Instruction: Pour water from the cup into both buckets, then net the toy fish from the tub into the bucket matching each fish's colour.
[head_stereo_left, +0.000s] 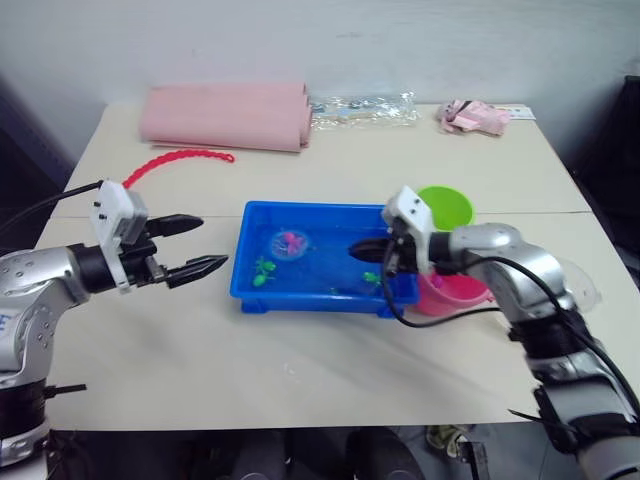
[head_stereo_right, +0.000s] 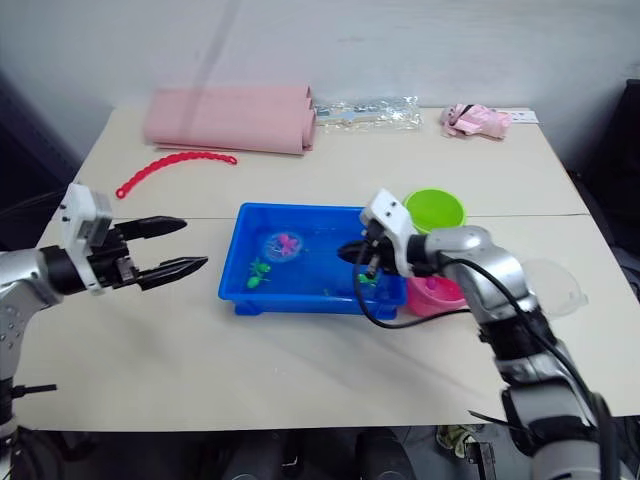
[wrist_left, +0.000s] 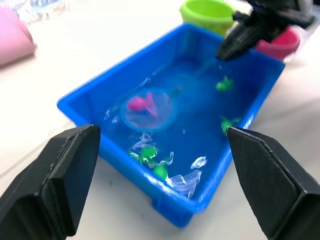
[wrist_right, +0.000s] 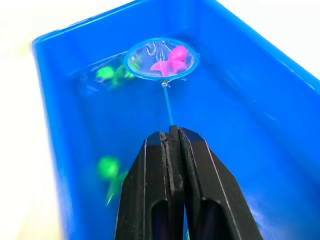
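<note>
The blue tub (head_stereo_left: 300, 208) holds water in the middle of the table. My right gripper (wrist_right: 170, 134) is shut on the thin handle of the net (wrist_right: 161, 58), over the tub's right end. The hoop lies in the water with a pink fish (wrist_right: 172, 59) inside it. Green fish (head_stereo_left: 264, 270) float near the tub's front wall. Left of the tub hovers my left gripper (head_stereo_left: 212, 243), open and holding nothing. The green bucket (head_stereo_left: 445, 205) and pink bucket (head_stereo_left: 455, 292) stand at the tub's right end. The clear cup (head_stereo_right: 555, 285) is partly hidden behind my right arm.
A folded pink cloth (head_stereo_left: 225, 115), a clear plastic bag (head_stereo_left: 362, 108) and a small pink bundle (head_stereo_left: 472, 116) lie along the far edge. A red beaded chain (head_stereo_left: 175, 160) curves at the far left. Bare tabletop stretches in front of the tub.
</note>
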